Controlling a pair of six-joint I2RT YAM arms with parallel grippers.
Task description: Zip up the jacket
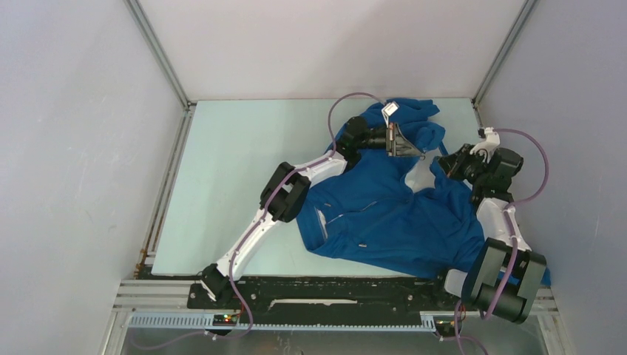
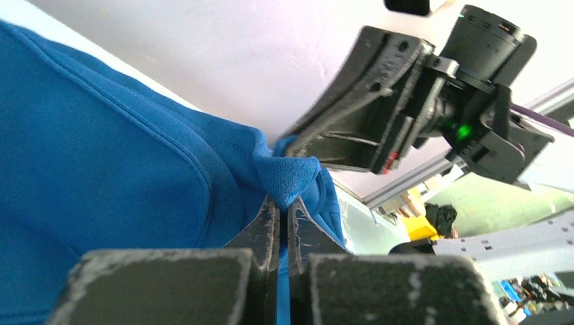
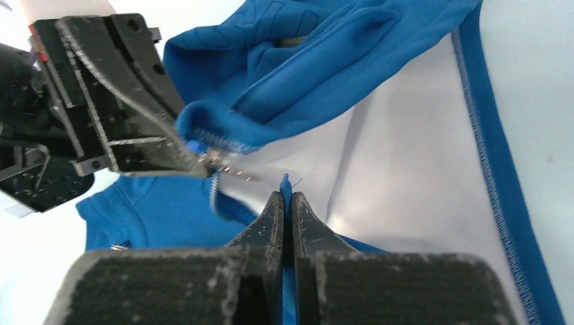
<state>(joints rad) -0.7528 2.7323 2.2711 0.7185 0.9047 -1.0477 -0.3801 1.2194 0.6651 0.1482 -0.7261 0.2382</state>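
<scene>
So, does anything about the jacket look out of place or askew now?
Yes. The jacket lies askew and rumpled at the table's right side, its top unzipped with pale lining exposed. Left fingers and right fingers are each shut on a fabric edge there.

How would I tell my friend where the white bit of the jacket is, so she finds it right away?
Look for the big blue jacket spread on the pale table. At its far end, right where the left gripper and the right gripper pinch the cloth, the front opens. The lining showing there is the largest whitish patch amid all that blue.
</scene>
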